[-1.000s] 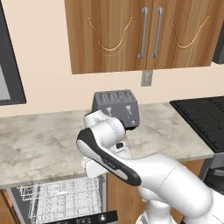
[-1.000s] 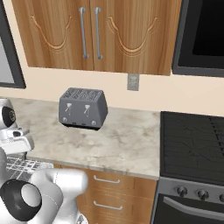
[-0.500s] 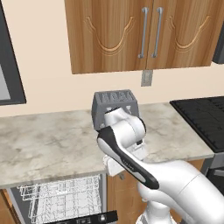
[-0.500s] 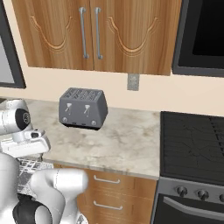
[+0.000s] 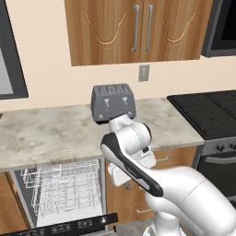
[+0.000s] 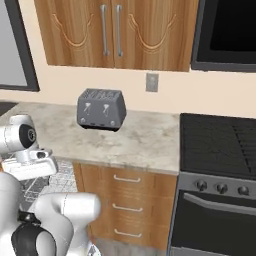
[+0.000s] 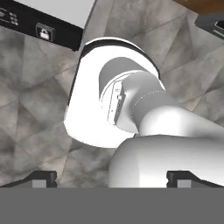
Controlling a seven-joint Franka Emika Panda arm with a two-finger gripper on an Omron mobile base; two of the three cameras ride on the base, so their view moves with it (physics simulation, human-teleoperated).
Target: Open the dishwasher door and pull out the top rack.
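The dishwasher door (image 5: 69, 225) hangs open and lowered, its black control strip with white marks along the bottom of the left base view. The same strip crosses the top left of the hand view, on the dishwasher door (image 7: 41, 27). The top rack (image 5: 62, 189), a white wire basket with thin tines, sits in the open cavity under the counter; part of the top rack (image 6: 64, 176) shows behind my arm. My gripper (image 7: 114, 178) is open, its dark fingertips (image 7: 41, 177) far apart with nothing between them. It points down at the grey floor, to the right of the dishwasher.
A grey toaster (image 5: 113, 103) stands on the marble counter (image 5: 46, 133) above the dishwasher. Wooden drawers (image 6: 127, 200) sit right of it, then a dark stove with oven door (image 6: 215, 220). Wooden wall cabinets (image 5: 138, 27) hang above.
My arm has swung to the right, away from the dishwasher opening, with the gripper still open. The base views have shifted slightly.
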